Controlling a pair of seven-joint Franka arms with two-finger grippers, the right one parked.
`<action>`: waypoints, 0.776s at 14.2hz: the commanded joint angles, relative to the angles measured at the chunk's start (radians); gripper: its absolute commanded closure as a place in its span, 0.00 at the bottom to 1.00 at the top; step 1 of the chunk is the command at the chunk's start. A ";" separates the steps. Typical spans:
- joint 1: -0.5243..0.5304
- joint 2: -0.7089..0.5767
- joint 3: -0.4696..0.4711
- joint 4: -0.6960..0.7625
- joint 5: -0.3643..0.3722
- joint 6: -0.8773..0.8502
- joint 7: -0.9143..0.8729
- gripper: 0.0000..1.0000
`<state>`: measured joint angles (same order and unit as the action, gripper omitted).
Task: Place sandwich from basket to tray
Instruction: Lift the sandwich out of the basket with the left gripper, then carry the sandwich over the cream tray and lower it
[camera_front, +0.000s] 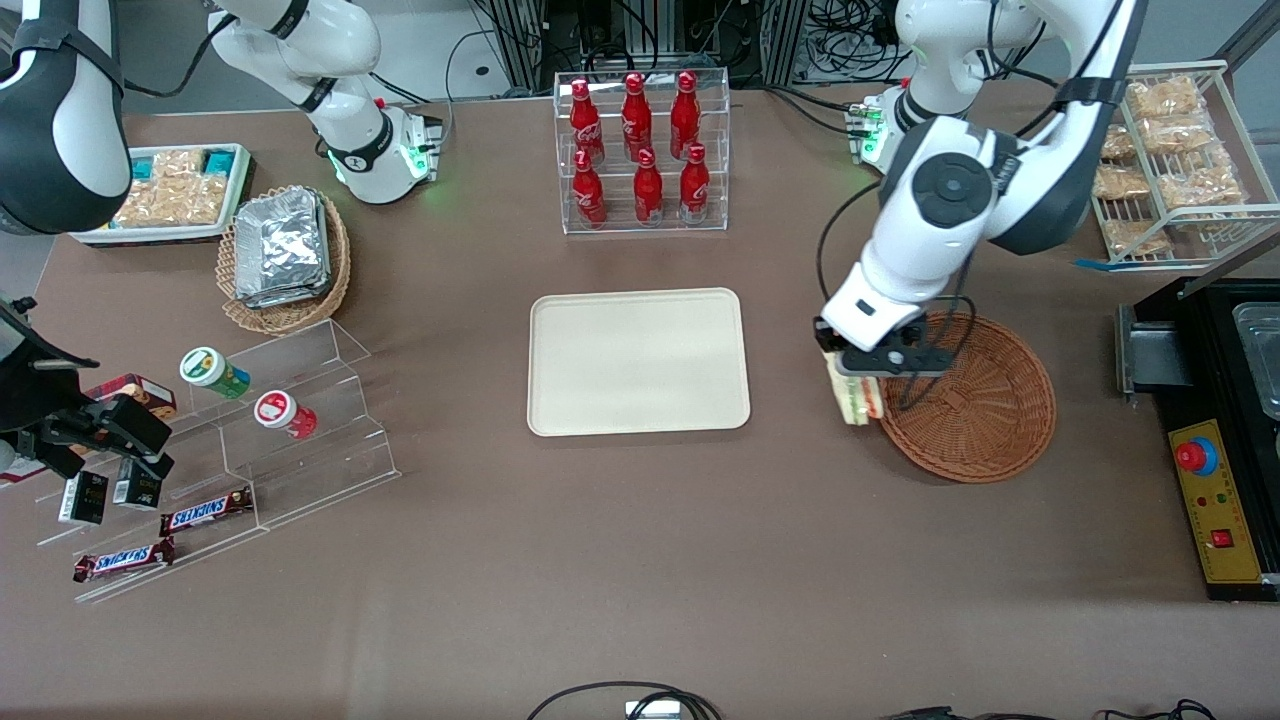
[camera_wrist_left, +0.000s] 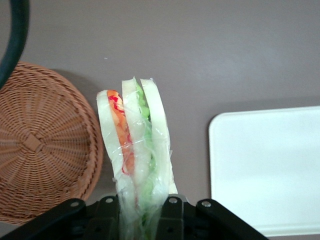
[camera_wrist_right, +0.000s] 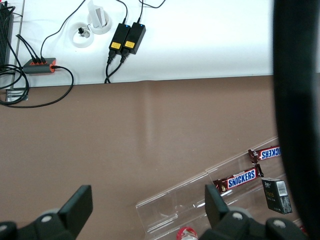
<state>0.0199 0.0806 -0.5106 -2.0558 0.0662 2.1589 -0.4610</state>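
Gripper (camera_wrist_left: 142, 220) jaws pinched on the sandwich (camera_wrist_left: 135, 145), narrowed to the wrapped wedge's thickness, wedge hanging clear above bare table, basket (camera_front: 975, 400) just beside the jaws on one side, tray (camera_front: 638, 362) apart on the other.

Glossy clear wrap on sandwich (camera_wrist_left: 135, 150) in black gripper (camera_front: 858, 385) over matt brown table (camera_front: 600, 560) — rough woven wicker basket (camera_front: 975, 410), smooth matt tray (camera_front: 638, 362).
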 joint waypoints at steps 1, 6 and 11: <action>0.002 0.033 -0.080 0.029 0.038 -0.010 -0.056 1.00; -0.073 0.151 -0.126 0.029 0.161 0.068 -0.200 1.00; -0.153 0.257 -0.126 0.036 0.185 0.111 -0.197 1.00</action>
<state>-0.1017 0.2832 -0.6375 -2.0535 0.2140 2.2688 -0.6397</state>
